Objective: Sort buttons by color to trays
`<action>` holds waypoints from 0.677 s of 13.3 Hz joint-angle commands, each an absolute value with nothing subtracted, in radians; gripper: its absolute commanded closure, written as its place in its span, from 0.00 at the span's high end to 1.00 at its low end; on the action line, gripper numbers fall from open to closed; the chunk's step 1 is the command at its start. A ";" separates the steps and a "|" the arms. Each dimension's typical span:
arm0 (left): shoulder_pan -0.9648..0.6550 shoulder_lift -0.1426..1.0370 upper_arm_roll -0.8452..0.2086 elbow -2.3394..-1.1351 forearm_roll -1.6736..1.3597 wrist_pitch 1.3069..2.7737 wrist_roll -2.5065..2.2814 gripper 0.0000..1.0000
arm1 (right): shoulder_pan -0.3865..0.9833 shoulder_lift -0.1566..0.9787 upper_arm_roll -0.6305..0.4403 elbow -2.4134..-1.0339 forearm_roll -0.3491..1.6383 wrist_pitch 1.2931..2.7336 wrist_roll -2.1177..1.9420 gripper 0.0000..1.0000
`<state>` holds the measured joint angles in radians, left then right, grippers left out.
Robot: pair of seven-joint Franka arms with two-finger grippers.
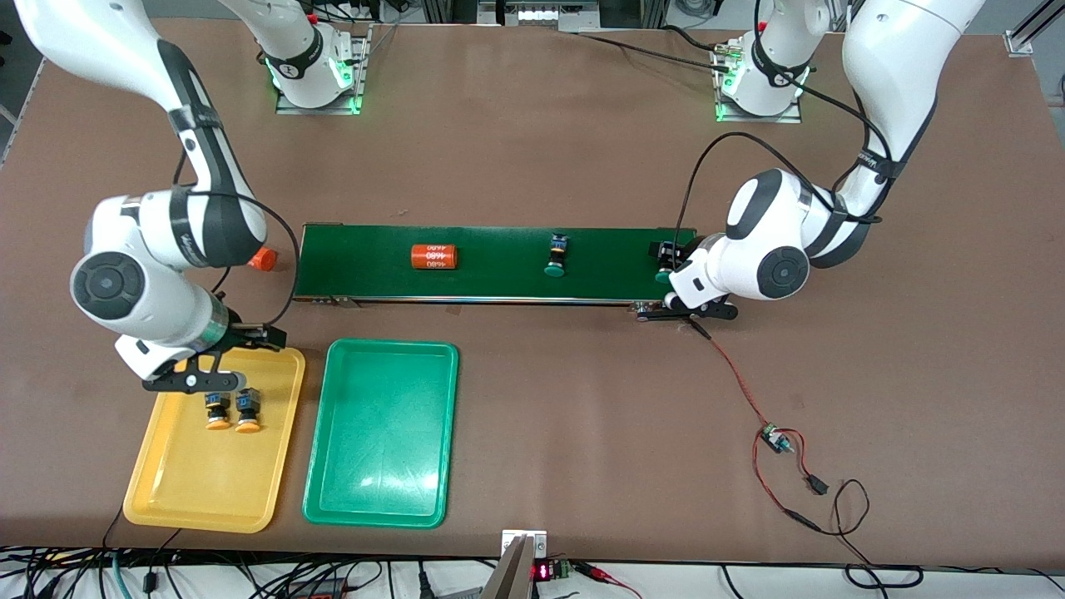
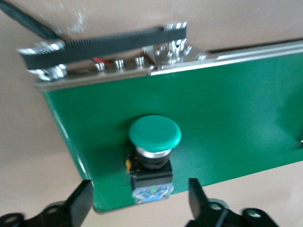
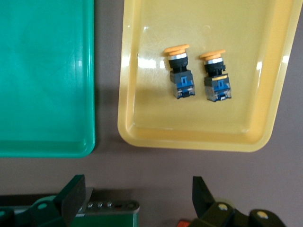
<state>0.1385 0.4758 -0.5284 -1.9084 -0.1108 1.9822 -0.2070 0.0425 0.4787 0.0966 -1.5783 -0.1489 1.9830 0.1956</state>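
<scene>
Two yellow-capped buttons (image 3: 180, 73) (image 3: 215, 77) lie side by side on their sides in the yellow tray (image 1: 179, 491), matched to it by colour, while the green tray (image 1: 333, 491) just beside it, toward the left arm's end of the surface, holds nothing yet. The right end effector (image 1: 218, 372) hangs over the yellow tray's edge nearest the conveyor belt (image 1: 499, 287), its fingers spread wide and holding nothing, the arm bent sharply at the elbow and the wrist pointing down; by the look of it, that half of the sorting is done. Both green-capped buttons sit on the belt: one (image 1: 556, 254) near its middle, the other (image 2: 154, 151) at the end toward the left arm, lying on its side close to the belt's corner. The left end effector (image 2: 139, 201) hovers low over that end button, fingers apart on either side of its black-and-blue body without touching it, the forearm folded in from the left arm's base so the wrist faces the belt, the fingers still opening. An orange cylinder (image 1: 435, 257) marked 4680 rests farther along the belt toward the right arm, and another orange object (image 1: 264, 259) lies just off that end.
</scene>
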 commanded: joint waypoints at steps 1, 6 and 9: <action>0.190 0.326 -0.529 -1.914 -0.114 1.939 -0.192 1.00 | 0.052 0.359 0.098 -1.620 -0.094 1.870 0.212 1.00; 0.196 0.114 -0.439 -1.916 0.042 1.939 -0.192 1.00 | 0.057 0.218 0.104 -1.650 -0.049 1.750 0.261 1.00; 0.115 0.045 -0.284 -1.861 0.061 1.851 -0.109 1.00 | 0.071 0.204 0.104 -1.647 -0.048 1.746 0.278 1.00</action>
